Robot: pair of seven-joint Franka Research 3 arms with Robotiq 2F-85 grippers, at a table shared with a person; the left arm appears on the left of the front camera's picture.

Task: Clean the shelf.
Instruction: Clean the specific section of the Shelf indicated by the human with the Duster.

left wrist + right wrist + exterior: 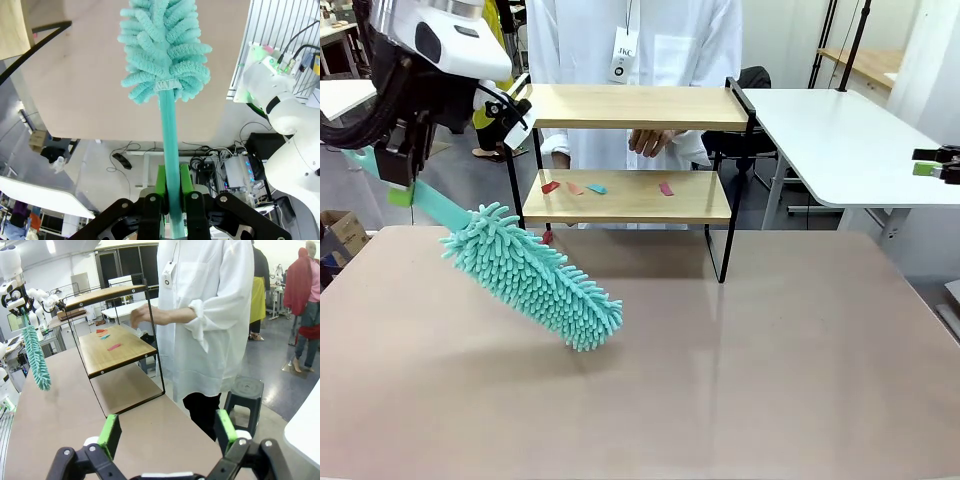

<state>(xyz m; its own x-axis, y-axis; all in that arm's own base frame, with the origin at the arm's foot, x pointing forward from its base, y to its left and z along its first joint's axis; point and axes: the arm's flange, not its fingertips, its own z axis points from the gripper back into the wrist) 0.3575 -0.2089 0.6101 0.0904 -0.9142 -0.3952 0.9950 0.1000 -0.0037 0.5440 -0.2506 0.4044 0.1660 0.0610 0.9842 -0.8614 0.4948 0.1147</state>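
Shelf (630, 198) stands at the far edge of the table (770, 360) in the front view. It has two wooden boards in a black frame, four small coloured scraps (596, 188) lie on the lower board, and a person's hand (650, 140) is between the boards. The left gripper (400, 190) is at the upper left, off to the shelf's side. It carries a teal duster (535, 275) whose fluffy head slants down over the table, apart from the shelf. The right gripper (926, 162) juts in at the right edge, well away from the shelf. A badge (624, 55) hangs on the person's white coat, and its print is too small for me to read. The left wrist view gives what the front camera cannot: both green pads (161, 182) are clenched on the duster's thin handle. The head points away over the brown tabletop, and a corner of the shelf sits at the upper left, well aside from the fingers. In the right wrist view that gripper's fingers (110, 432) are spread wide with nothing between them. The shelf stands well beyond them, up and left of the gap and seen from its end. The scraps lie on its lower board, the person's hand reaches in under the top board, and the duster hangs far off at the left.
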